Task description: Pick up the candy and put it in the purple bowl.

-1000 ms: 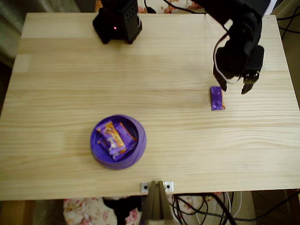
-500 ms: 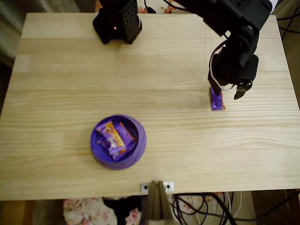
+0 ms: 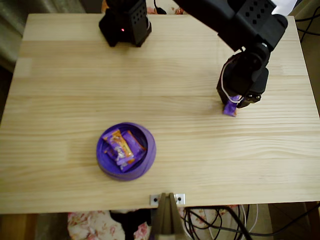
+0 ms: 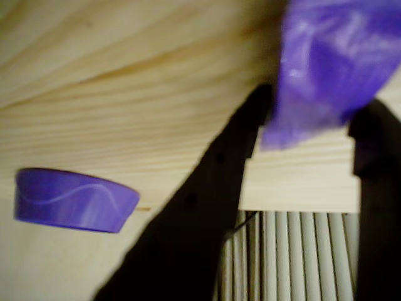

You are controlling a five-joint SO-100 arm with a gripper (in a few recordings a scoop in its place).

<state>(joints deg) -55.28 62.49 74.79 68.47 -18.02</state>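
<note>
In the overhead view my black gripper stands low over the right part of the wooden table, closing on the candy. Only the candy's purple end pokes out beneath it. The wrist view has the shiny purple candy wedged between my two dark fingers, just above the wood. The purple bowl sits at the table's front, left of centre and well away from my gripper. It holds other candies, one of them orange-wrapped. Its purple wall also appears at the wrist view's left.
Part of another black arm stands at the table's far edge. A metal bracket is clamped to the front edge, with cables hanging below it. Bare wood lies between my gripper and the bowl. The table's right edge is near my gripper.
My gripper came down and left over the candy and is closing on it. The candy, flat on the table before, is now mostly covered by the gripper.
</note>
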